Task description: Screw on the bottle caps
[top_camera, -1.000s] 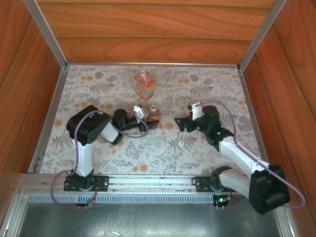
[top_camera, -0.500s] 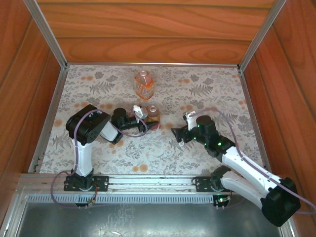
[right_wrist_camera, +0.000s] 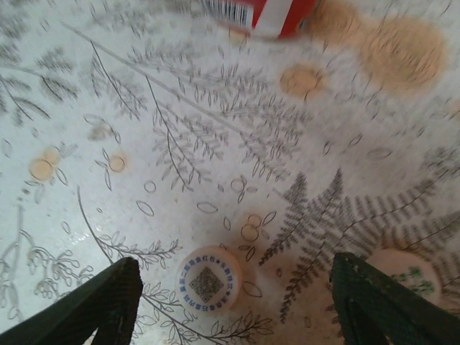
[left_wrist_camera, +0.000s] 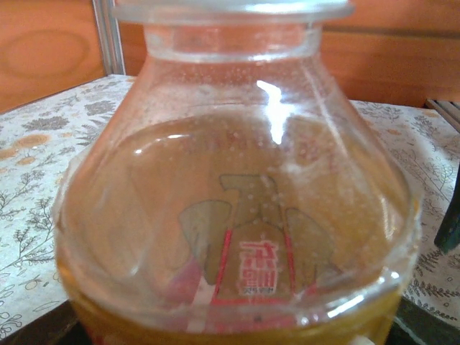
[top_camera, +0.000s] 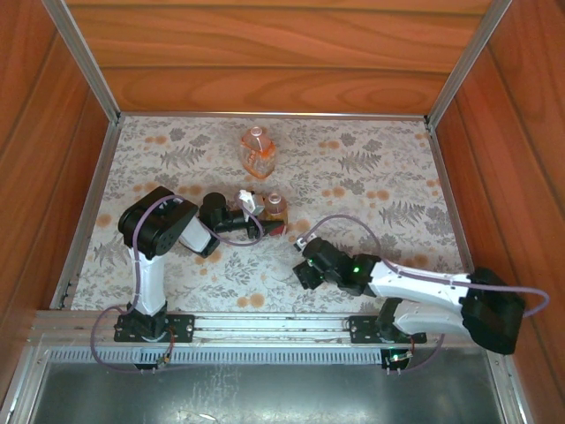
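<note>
The slim round bottle [top_camera: 275, 208] stands upright left of centre, and my left gripper [top_camera: 263, 223] is shut on its lower part. In the left wrist view this bottle [left_wrist_camera: 237, 215] sits right up against the camera with its neck uncapped. The wide squarish bottle [top_camera: 257, 150] stands alone at the back. My right gripper [top_camera: 303, 268] hangs low over the table, open, tips pointing down. One whitish bottle cap [right_wrist_camera: 209, 279] lies flat between its fingers [right_wrist_camera: 118, 291], touching neither. A second cap [right_wrist_camera: 406, 277] lies just outside the right finger, partly hidden by it.
The flower-patterned table top [top_camera: 177, 159] is boxed in by wooden walls [top_camera: 282, 53] at the back and both sides. A metal rail [top_camera: 265, 322] runs along the near edge by the arm bases. The slim bottle's red label [right_wrist_camera: 269, 13] shows just beyond the caps.
My right arm has swung left and back and dropped down over the caps, its jaws narrowing somewhat. The left gripper has tightened a little on the slim bottle.
</note>
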`<action>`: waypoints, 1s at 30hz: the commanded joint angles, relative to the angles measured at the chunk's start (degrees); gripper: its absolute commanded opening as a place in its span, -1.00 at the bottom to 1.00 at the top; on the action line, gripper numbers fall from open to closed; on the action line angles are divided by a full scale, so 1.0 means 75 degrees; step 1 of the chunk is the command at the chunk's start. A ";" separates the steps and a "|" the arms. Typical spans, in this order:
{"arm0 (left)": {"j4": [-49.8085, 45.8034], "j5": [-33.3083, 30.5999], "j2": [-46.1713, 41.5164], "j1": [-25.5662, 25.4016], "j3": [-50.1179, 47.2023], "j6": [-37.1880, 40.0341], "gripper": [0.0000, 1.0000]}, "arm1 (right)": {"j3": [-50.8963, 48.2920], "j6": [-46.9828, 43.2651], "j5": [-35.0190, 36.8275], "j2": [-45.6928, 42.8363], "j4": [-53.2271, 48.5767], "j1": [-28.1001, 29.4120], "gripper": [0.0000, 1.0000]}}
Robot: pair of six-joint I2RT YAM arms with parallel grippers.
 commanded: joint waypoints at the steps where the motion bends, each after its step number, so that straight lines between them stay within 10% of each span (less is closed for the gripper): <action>1: -0.0202 0.0369 0.0193 0.0061 0.0030 -0.0044 0.31 | 0.0317 0.0251 0.0400 0.0500 0.0136 0.0138 0.37; 30: -0.0218 0.0411 0.0277 0.0183 0.0051 -0.0149 0.31 | 0.0382 0.0181 -0.0177 0.1249 0.0106 0.0379 -0.23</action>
